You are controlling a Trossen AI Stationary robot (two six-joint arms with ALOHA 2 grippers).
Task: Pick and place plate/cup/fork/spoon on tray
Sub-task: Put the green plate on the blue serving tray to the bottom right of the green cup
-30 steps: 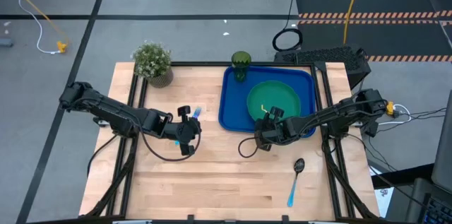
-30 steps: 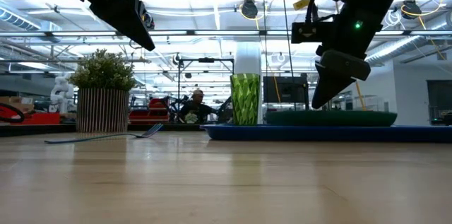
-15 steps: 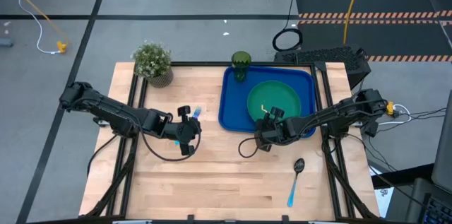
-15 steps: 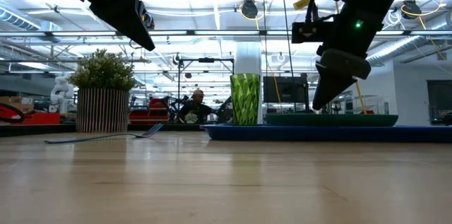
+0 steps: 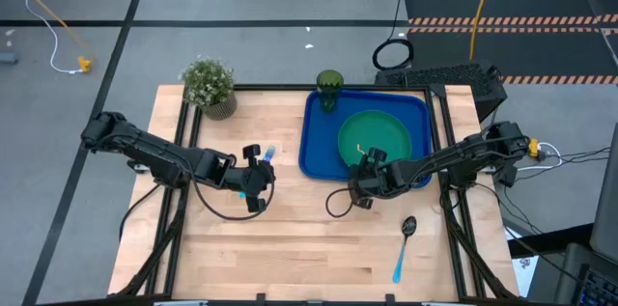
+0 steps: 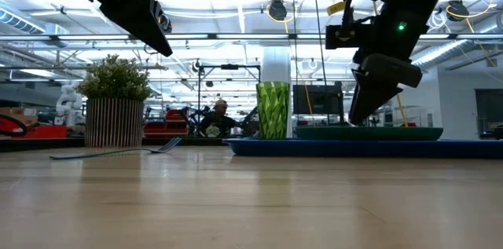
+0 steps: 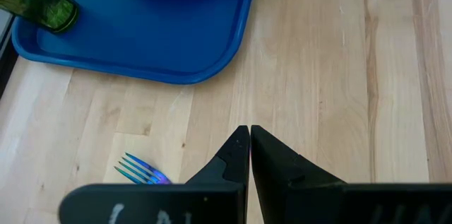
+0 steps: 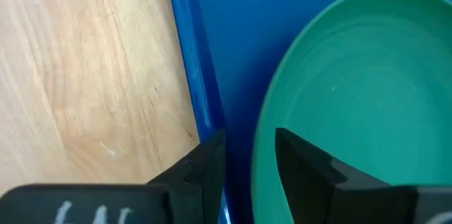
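Note:
The green plate (image 5: 374, 139) lies flat in the blue tray (image 5: 319, 152), and the dark-green cup (image 5: 329, 89) stands at the tray's far left corner. My right gripper (image 8: 247, 155) is open just above the plate's near left rim (image 8: 263, 146), one finger over the tray floor and one over the plate. The fork (image 7: 141, 171) lies on the table under my left gripper (image 7: 248, 139), which is shut and raised. Only the fork's tines and a bit of its blue handle show from above. The spoon (image 5: 404, 246) lies on the table near the right front.
A potted plant (image 5: 210, 84) stands at the table's far left corner. Bare wood lies between the tray's left rim and the fork, and across the table's front. In the low view, the room behind the table shows a seated person (image 6: 219, 117).
My right gripper has opened a little above the plate's near rim. The plate, which sat slightly raised a second ago, now lies flat in the tray.

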